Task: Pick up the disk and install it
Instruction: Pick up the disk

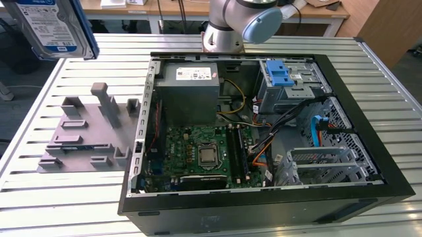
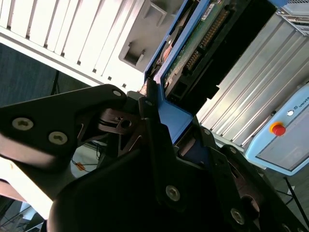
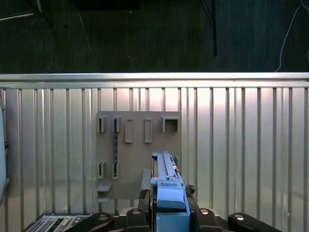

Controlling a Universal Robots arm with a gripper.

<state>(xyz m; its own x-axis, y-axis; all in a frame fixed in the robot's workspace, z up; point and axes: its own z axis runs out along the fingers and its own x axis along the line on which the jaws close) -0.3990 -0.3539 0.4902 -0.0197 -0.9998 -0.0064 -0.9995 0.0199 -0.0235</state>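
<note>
The disk (image 1: 56,27), a silver drive with a blue-and-white label in a blue carrier frame, hangs high above the slatted table at the exterior view's upper left, well clear of the open computer case (image 1: 264,133). In the second wrist view my gripper (image 2: 176,121) is shut on the carrier's blue end, and the disk's (image 2: 193,48) green circuit-board underside shows beyond the fingers. The first wrist view looks along the disk's (image 3: 166,169) edge, held in the gripper (image 3: 170,203) above the grey fixture plate.
A grey fixture plate (image 1: 89,133) with upright slots lies to the left of the case. Inside the case are a grey power supply (image 1: 189,94), the motherboard (image 1: 207,153) and a drive cage topped by a blue bracket (image 1: 280,74). The arm's base (image 1: 228,24) stands behind the case.
</note>
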